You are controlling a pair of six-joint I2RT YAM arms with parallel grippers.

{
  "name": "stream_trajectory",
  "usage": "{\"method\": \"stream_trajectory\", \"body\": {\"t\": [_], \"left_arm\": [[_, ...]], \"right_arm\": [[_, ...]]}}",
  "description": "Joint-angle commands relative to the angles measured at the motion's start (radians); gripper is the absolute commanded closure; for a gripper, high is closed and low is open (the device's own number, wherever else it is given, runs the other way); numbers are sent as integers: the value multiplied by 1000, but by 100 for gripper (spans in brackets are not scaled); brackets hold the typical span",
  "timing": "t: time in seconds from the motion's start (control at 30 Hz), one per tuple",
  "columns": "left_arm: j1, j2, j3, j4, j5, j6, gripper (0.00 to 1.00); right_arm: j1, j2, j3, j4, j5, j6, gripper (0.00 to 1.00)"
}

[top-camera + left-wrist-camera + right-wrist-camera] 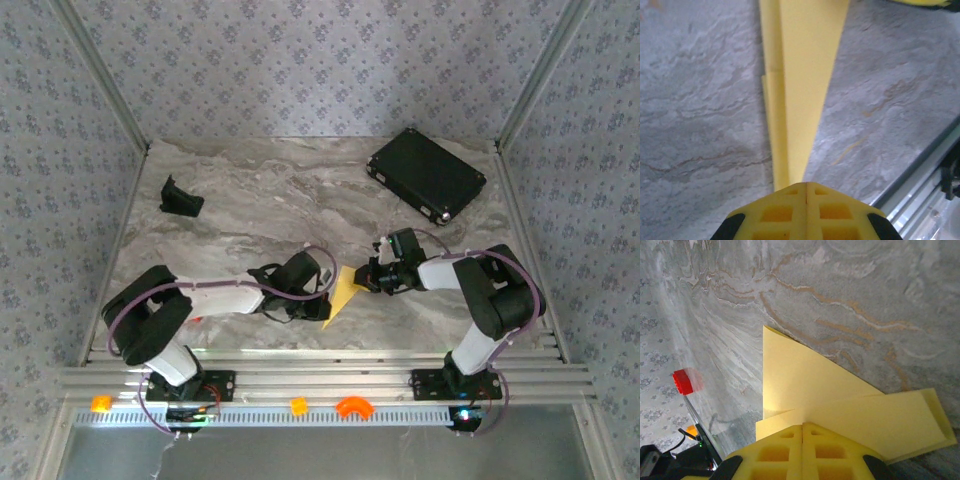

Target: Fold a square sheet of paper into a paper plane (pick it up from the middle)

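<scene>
From above, the sheet of paper (343, 293), pale yellow and folded to a narrow pointed shape, sits nearer the arm bases than the black case (427, 175) and to its left, on the marbled tabletop (260, 215). The left fingers (323, 291) meet the paper on the side away from the case, and the right fingers (366, 279) meet it on the side toward the case. A small black holder (180, 197) lies far to the left of the case.

Through the left wrist camera, the left fingers (785, 210) are pressed together, their yellow pads meeting at one seam. They are at the narrow end of the paper (805, 75), which widens away from them over the tabletop (700, 110).

Through the right wrist camera, the right fingers (780, 452) are likewise pressed together. They pinch the paper (805, 385) where a folded flap overlaps the triangular part. A small red block (683, 381) shows beyond the tabletop (865, 290) edge.
</scene>
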Motion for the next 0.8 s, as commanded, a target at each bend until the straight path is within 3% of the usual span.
{"method": "stream_trajectory", "body": {"t": [0.0,0.33,0.77], "left_arm": [[-13,-5,59,29,39,-14,100],[-40,191,117,64,83,-47,100],[-36,7,-131,102,59,-92,98]], "right_arm": [[-11,35,-45,-95,120,-11,100],[-14,38,-50,-73,108,-9,100],[-16,46,-52,-57,88,-18,100]]}}
